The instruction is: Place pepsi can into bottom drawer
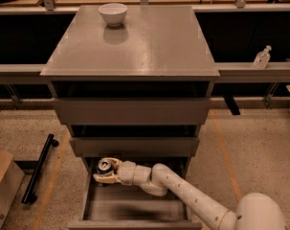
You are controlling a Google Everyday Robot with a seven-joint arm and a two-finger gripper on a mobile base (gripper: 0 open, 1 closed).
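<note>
The pepsi can shows its silver top and dark body, held upright in my gripper at the back left of the bottom drawer. The drawer is pulled open below the two upper drawers. My white arm reaches in from the lower right. The gripper's pale fingers wrap the can. The can's lower part is hidden by them, so I cannot tell whether it touches the drawer floor.
A white bowl stands on the cabinet top at the back left. A black bar lies on the floor left of the cabinet, beside a cardboard box. A spray bottle stands on the right ledge.
</note>
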